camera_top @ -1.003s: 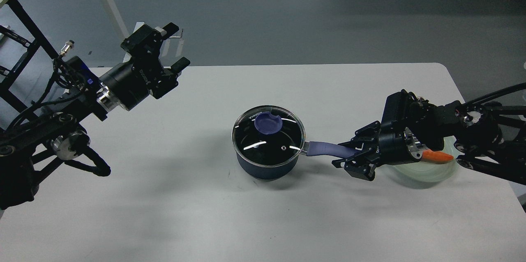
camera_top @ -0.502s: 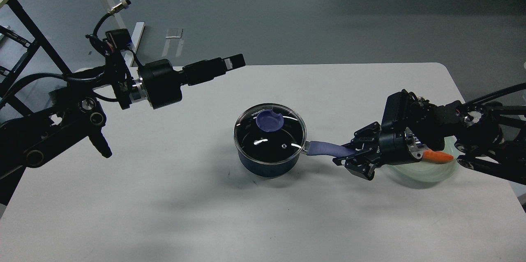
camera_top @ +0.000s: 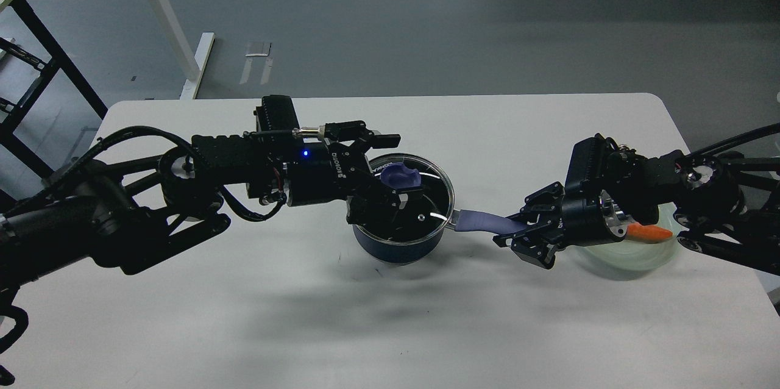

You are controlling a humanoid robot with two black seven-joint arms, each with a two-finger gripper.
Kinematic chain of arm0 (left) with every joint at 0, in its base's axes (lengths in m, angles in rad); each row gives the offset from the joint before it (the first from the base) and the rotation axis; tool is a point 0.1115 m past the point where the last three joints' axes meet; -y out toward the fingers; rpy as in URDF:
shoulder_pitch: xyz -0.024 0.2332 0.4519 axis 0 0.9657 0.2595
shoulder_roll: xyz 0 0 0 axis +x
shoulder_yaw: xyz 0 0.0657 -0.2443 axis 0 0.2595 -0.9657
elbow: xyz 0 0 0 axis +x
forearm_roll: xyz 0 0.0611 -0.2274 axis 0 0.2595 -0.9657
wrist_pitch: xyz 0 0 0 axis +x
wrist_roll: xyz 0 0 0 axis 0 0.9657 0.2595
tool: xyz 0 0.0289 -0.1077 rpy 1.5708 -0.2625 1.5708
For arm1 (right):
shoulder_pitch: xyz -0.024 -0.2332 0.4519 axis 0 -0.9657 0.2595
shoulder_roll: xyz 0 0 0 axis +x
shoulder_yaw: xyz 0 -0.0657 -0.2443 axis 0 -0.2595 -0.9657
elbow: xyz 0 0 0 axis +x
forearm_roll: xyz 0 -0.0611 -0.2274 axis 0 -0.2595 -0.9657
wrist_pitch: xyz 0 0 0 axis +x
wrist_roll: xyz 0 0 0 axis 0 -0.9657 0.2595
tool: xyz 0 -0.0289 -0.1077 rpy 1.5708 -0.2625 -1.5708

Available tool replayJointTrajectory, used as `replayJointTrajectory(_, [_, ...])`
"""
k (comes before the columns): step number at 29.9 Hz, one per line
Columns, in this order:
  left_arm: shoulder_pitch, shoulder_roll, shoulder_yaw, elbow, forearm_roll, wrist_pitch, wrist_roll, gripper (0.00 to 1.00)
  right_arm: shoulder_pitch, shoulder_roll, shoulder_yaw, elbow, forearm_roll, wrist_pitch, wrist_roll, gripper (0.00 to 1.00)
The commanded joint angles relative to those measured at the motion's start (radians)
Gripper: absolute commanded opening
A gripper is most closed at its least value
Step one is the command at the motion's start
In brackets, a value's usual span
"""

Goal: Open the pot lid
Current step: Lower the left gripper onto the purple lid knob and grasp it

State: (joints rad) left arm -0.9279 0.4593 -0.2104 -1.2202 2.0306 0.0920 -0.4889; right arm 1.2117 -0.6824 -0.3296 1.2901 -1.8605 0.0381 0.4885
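A dark blue pot (camera_top: 399, 242) sits near the middle of a white desk (camera_top: 390, 316), its glass lid (camera_top: 426, 203) still in place with a purple knob (camera_top: 399, 177) on the far part of the lid. The left gripper (camera_top: 391, 169) has swung in from well off to the pot's left, where it hung in the air half a second ago, and now reaches over the lid with its fingers (camera_top: 381, 139) spread apart on either side of the knob, one beyond it and one nearer the viewer; whether they touch the knob cannot be told. To the pot's right, its purple handle (camera_top: 484, 220) sticks out sideways, and the right gripper (camera_top: 518, 231) stays clamped on the handle's far end, unchanged from the earlier frames. Further right of the pot, partly hidden behind the right arm, lies a pale green plate (camera_top: 634, 255) carrying an orange carrot (camera_top: 649, 232). The pot itself has not shifted.
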Motion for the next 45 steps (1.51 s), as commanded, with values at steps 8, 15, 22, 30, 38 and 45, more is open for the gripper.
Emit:
replayJointTrajectory(8, [0.004, -0.062, 0.051, 0.11, 0.04, 0.051, 0.0, 0.99, 0.0, 0.0, 0.0, 0.0, 0.001, 0.0, 0.0, 0.31])
replayJointTrajectory(15, [0.004, -0.076, 0.055, 0.163, 0.04, 0.052, 0.0, 0.99, 0.0, 0.006, 0.0, 0.0, 0.001, 0.0, 0.0, 0.31])
replayJointTrajectory(22, [0.015, -0.082, 0.057, 0.179, 0.042, 0.052, 0.0, 0.99, 0.0, 0.007, 0.0, 0.0, 0.001, 0.0, 0.0, 0.31])
replayJointTrajectory(30, [0.015, -0.094, 0.072, 0.197, 0.042, 0.052, 0.0, 0.99, 0.0, 0.009, 0.0, 0.0, 0.003, 0.0, 0.0, 0.31])
replayJointTrajectory(38, [0.017, -0.1, 0.08, 0.197, 0.04, 0.083, 0.0, 0.75, -0.001, 0.007, 0.0, 0.0, 0.003, 0.0, 0.0, 0.31])
replayJointTrajectory(45, [0.015, -0.097, 0.082, 0.197, 0.042, 0.086, 0.0, 0.46, -0.001, 0.007, 0.0, 0.0, 0.003, 0.0, 0.0, 0.32])
